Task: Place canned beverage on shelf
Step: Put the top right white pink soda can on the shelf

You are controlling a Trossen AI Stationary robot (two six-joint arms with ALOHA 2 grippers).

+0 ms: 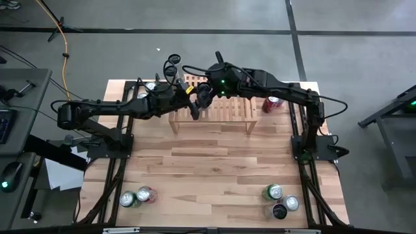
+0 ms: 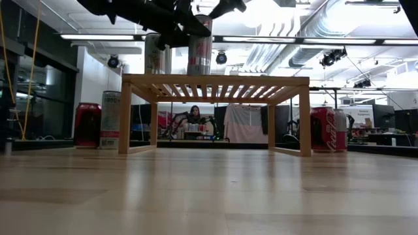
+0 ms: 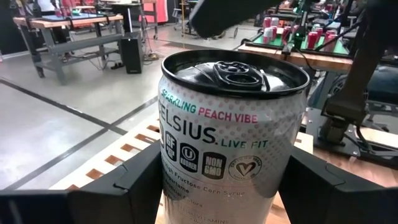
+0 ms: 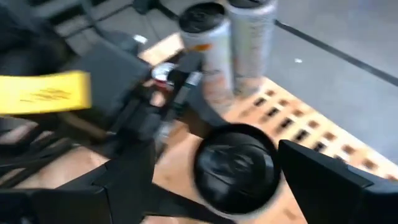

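- A tall silver Celsius can [image 3: 233,140] is clamped between the left gripper [image 3: 214,180] fingers, above the low light-wood slatted shelf [image 1: 224,107].
- The right gripper [image 1: 206,85], at the can's 3 o'clock, is spread apart around nothing.

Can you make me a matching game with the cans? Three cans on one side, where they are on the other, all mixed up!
Things:
1. Celsius can
2. Coca-Cola can
3. dark can

Places:
A. in a group of three cans, far from the shelf
B. between the left gripper fingers, in the air above the shelf's slats
C. on the table, just beside one end of the shelf

Pairs: 1-B, 2-C, 3-A
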